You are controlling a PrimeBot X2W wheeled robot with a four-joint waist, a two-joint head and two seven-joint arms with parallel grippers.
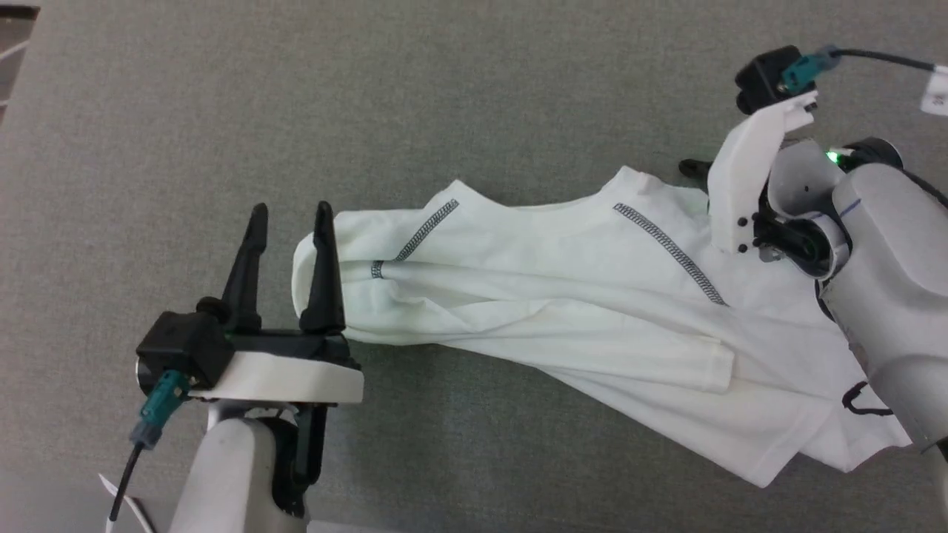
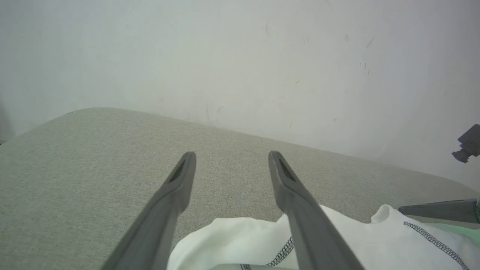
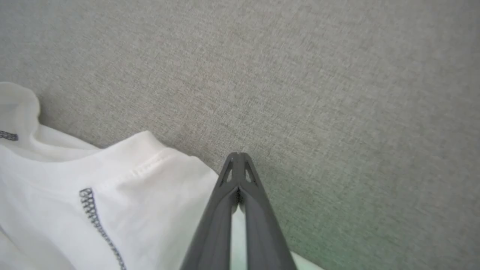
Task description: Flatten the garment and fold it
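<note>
T-shirt [image 1: 563,296], thin, white and rumpled, lies bunched on the grey woven worktop [image 1: 444,89], open room around; left fingers [image 1: 324,252] apart at its left end, right fingers [image 3: 232,202] together over its right edge

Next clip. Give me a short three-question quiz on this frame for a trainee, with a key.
1. True or false: the left gripper is open.
2. The shirt on the grey surface is: A neatly folded, B rumpled and partly doubled over, C spread flat.
3. Fill in: the right gripper has its fingers pressed ___.
Key: 1 true; 2 B; 3 together.
</note>
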